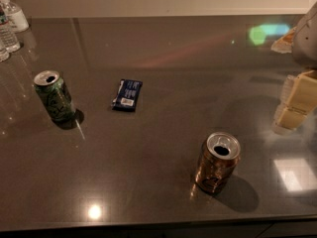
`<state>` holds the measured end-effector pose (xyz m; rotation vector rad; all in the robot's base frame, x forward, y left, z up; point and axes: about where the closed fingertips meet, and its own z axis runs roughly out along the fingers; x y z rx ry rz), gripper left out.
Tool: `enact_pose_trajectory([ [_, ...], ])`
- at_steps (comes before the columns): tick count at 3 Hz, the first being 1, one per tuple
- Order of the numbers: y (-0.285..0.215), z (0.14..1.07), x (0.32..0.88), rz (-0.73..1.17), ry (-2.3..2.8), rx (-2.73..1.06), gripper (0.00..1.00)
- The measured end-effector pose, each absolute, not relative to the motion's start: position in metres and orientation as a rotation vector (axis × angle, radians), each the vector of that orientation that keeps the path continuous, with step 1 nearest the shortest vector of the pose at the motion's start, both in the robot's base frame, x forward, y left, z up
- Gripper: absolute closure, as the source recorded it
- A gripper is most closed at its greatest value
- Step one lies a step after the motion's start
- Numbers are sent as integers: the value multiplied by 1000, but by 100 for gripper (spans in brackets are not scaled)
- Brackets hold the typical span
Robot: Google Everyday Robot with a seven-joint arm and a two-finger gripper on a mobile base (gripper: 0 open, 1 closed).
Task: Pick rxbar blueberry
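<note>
The rxbar blueberry (pixel 127 94) is a small flat dark navy-blue wrapped bar with a white label patch. It lies flat on the dark countertop (pixel 158 48), left of centre. My gripper (pixel 293 104) is pale cream and hangs above the counter at the right edge of the view, far to the right of the bar and apart from it. It holds nothing that I can see. The arm above it is cut off by the frame.
A green can (pixel 55 95) stands upright left of the bar. A brown-orange can (pixel 217 163) stands upright near the front, below and left of the gripper. Clear water bottles (pixel 10 24) stand at the far left corner. The counter's front edge runs along the bottom.
</note>
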<state>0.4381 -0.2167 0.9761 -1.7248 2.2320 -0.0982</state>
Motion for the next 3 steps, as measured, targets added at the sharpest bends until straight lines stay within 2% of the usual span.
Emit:
enact_pose_trajectory([
  [1,-216,977,439,-100,2230,-1724,0],
  [3,-183,976,488,-16,2148,-1720,0],
])
